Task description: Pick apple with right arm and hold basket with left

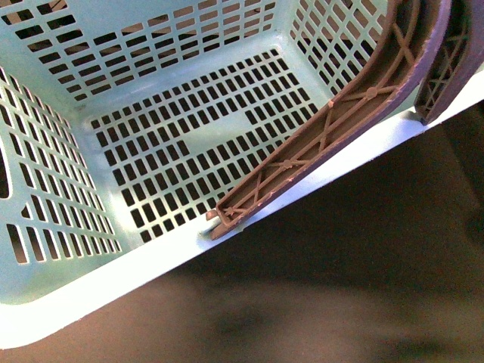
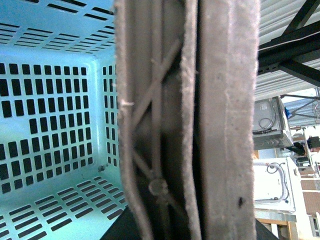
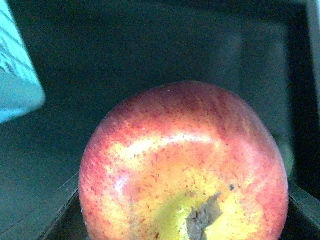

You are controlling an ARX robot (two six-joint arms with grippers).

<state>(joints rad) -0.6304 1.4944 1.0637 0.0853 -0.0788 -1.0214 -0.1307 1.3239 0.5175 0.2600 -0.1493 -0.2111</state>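
The aqua-blue basket [image 1: 68, 295] fills the front view, tilted and close, its slotted inside empty. Its two brown ribbed handles [image 1: 325, 128] rise from the near rim toward the top right. In the left wrist view the brown handles [image 2: 220, 125] fill the middle, very close, with the basket's lattice wall [image 2: 50, 115] behind; my left gripper is shut on the basket, its fingers hidden. In the right wrist view the red apple [image 3: 185, 165] with a yellow-orange patch and a brown stem fills the picture; my right gripper is shut on it, its fingers hidden. Neither arm shows in the front view.
A dark surface [image 1: 363, 287] lies below the basket. A corner of the basket [image 3: 15, 85] shows beside the apple in the right wrist view. White appliances [image 2: 275, 185] and a slatted wall stand in the background of the left wrist view.
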